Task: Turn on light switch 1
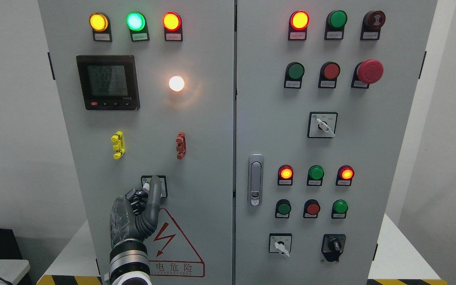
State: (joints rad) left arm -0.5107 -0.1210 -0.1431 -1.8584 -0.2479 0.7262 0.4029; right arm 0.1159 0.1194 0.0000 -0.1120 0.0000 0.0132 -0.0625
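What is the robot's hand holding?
Nothing is clearly held. The left hand reaches up to the small switch on the cabinet's left door, hiding most of it; a grip on it cannot be told.

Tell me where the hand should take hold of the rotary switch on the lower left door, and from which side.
Grip the knob at the centre of the rotary switch, not its square plate. The left hand hides the knob, so its lever's angle cannot be read. Come straight at the door, fingers either side, since the knob probably juts out like the uncovered selector.

Industrial test lab: grey electrical control cabinet [220,130], indicator lamps [136,21], digital meter [108,82], emergency-stop button [369,71], hazard-striped desk edge [69,280], plain white walls [10,118]
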